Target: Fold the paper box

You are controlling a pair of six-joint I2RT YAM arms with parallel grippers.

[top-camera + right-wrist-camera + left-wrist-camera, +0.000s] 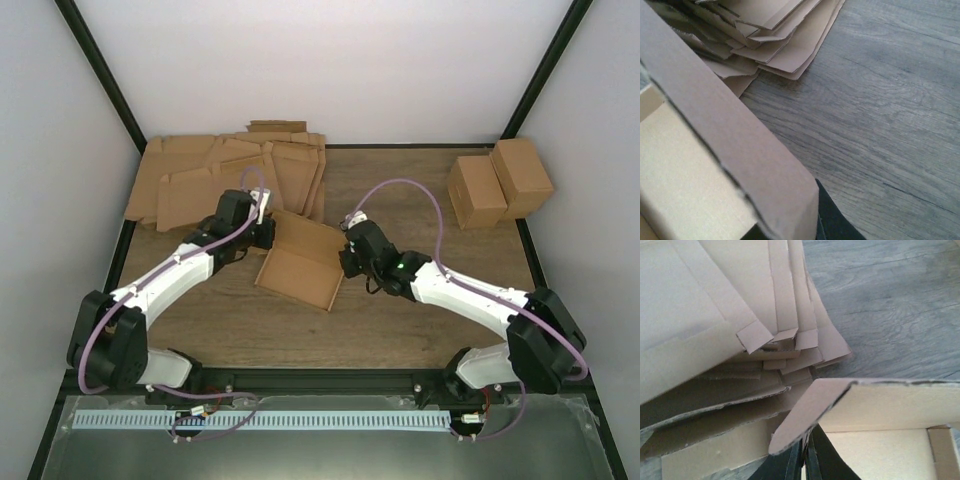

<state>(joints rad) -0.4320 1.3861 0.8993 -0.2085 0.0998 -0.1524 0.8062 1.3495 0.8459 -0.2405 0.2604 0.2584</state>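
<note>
Mid-table, just beyond the arms' elbows, the half-formed paper box (pixel 300 268) is held open side up above the table (pixel 400 335), between the two hands. Its long axis appears to run crosswise from one hand to the other, the left end slightly farther from the bases. The left gripper (pixel 264 232) sits at the box's far-left corner, fingers (pixel 785 467) together on what looks like the corner flap (pixel 810 410) in the left wrist view. The right gripper (pixel 348 262) sits at the right end, clamped on the raised side wall (pixel 740 150). Both arms are equally near, each holding one end, so the coming fold probably turns on moving the ends against each other. Beyond the left gripper lies a fanned stack of flat cardboard sheets (pixel 215 175), almost touching the box. At the far right, well apart, stand two small cartons (pixel 500 185).
</note>
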